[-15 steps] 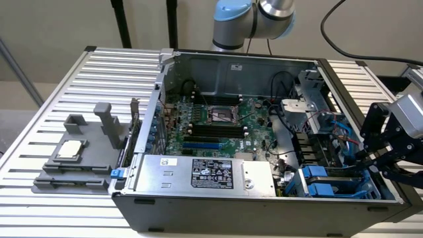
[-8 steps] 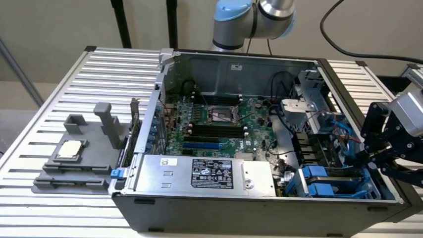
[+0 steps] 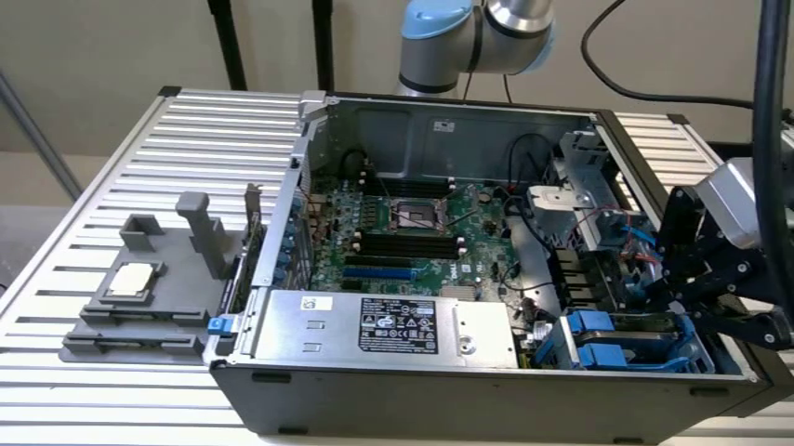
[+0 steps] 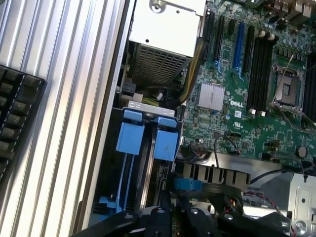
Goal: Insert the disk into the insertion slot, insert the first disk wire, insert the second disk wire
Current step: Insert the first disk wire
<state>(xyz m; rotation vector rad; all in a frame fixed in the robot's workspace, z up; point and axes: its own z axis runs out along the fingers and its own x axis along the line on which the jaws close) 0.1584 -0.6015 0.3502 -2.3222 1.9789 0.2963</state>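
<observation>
From my station I see the black pincer [image 3: 667, 302] reached down into the open dark grey computer case [image 3: 496, 395] at the exterior view's right, over the dark grey metal drive cage with blue plastic fittings [image 4: 148, 105]. Its jaws are closed. In the wrist view a small blue plastic piece [image 4: 187, 184] lies right at the fingertips [image 4: 165, 210], but I cannot tell whether it is actually pinched. The silver-grey hard drive in its bright blue plastic carrier [image 4: 165, 144] sits down in the cage's bay, just beside a second blue carrier [image 4: 131, 138], with only the carrier ends plainly showing. The large silver labelled power-supply box [image 3: 385, 325] lies next to the cage, the green motherboard [image 3: 410, 232] behind it. The case stands on the ribbed aluminium tabletop [image 3: 137, 409].
</observation>
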